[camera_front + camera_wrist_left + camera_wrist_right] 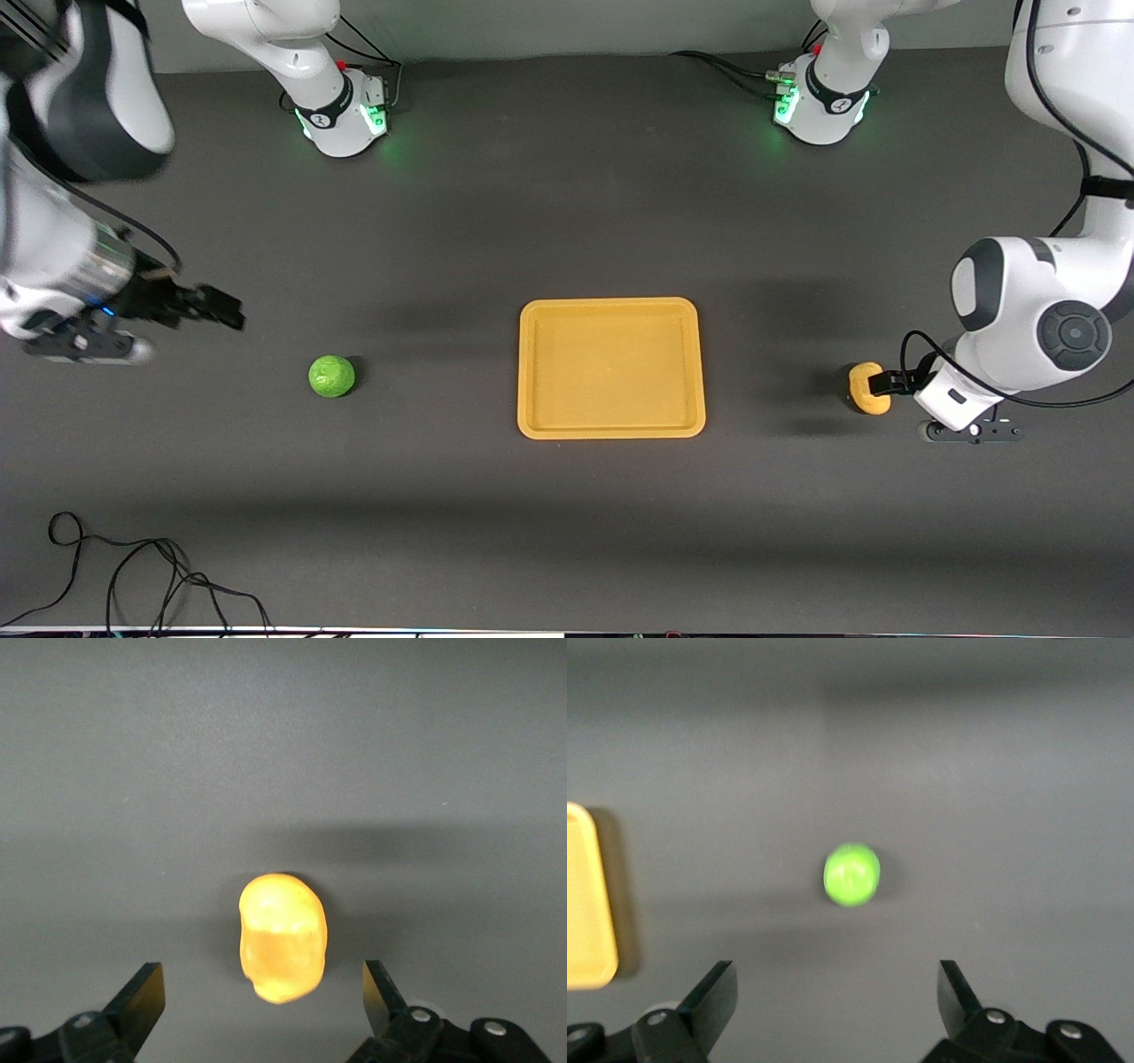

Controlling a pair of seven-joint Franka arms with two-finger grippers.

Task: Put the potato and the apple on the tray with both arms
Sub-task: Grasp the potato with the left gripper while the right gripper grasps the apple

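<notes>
Yellow tray (611, 368) sits mid-bench (567, 221); apple (331, 376) at its 9 o'clock, potato (869, 388) at 3, cables (133, 576) at 7. Left claw (264, 997) spread wide above potato (282, 937). Right claw (836, 997) spread above apple (851, 874), nothing between.

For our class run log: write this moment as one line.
left gripper: open at potato | right gripper: open above apple | tray: empty
</notes>
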